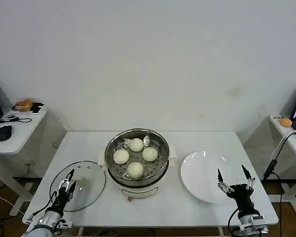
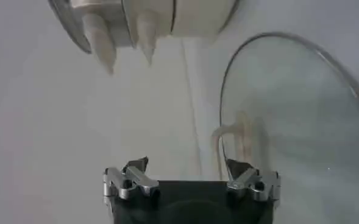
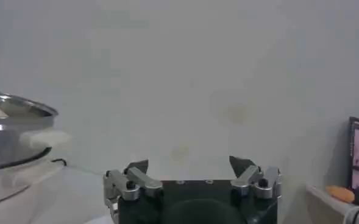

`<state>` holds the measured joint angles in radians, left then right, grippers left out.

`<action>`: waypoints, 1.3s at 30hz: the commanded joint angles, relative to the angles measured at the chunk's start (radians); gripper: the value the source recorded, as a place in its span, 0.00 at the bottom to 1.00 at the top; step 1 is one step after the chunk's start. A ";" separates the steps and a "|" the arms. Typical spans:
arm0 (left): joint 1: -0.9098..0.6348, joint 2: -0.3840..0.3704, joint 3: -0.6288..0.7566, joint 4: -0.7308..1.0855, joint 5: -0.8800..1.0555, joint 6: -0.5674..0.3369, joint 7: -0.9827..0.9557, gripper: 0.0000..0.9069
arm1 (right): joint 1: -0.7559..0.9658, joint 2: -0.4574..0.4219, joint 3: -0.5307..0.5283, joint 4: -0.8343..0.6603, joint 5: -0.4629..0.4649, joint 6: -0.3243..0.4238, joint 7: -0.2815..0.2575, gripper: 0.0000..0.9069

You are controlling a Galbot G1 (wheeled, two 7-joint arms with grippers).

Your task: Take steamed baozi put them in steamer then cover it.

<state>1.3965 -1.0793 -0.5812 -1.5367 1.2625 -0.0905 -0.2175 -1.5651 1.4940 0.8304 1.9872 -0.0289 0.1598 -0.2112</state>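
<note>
steel steamer (image 1: pixel 138 165) holding four baozi (image 1: pixel 135 144), one glass cover (image 1: pixel 84 185)

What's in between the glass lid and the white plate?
The steamer, holding four baozi, sits between the cover and the white plate. The head view shows this.

Four steamed baozi (image 1: pixel 135 157) sit in the steamer (image 1: pixel 137 173) mid-desk (image 1: pixel 197 143) — cover (image 1: pixel 89 190) lying left, plate (image 1: pixel 200 173) right.
</note>
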 commanded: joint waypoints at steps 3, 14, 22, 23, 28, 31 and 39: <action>-0.085 0.006 0.013 0.064 0.018 -0.001 -0.006 1.00 | -0.007 0.006 0.007 -0.004 -0.005 0.006 0.005 1.00; -0.118 0.003 0.026 0.097 0.014 -0.023 -0.012 0.07 | -0.005 0.015 -0.001 -0.023 -0.018 0.016 0.003 1.00; -0.123 -0.010 0.028 0.115 0.022 -0.040 -0.037 0.00 | -0.007 0.020 -0.004 -0.026 -0.023 0.019 0.004 1.00; -0.123 -0.010 0.027 0.116 0.024 -0.041 -0.037 0.00 | -0.005 0.020 -0.004 -0.025 -0.024 0.019 0.004 1.00; -0.123 -0.014 0.021 0.126 0.035 -0.055 -0.035 0.00 | -0.008 0.021 -0.004 -0.018 -0.025 0.019 0.004 1.00; -0.119 -0.018 0.014 0.129 0.039 -0.068 -0.037 0.00 | -0.012 0.022 -0.005 -0.017 -0.027 0.021 0.004 1.00; -0.089 -0.031 -0.020 0.094 0.029 -0.074 -0.078 0.00 | -0.021 0.023 -0.007 -0.008 -0.034 0.026 0.005 1.00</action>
<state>1.2925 -1.1059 -0.5803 -1.4185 1.2964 -0.1600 -0.2655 -1.5843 1.5161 0.8249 1.9758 -0.0603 0.1844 -0.2069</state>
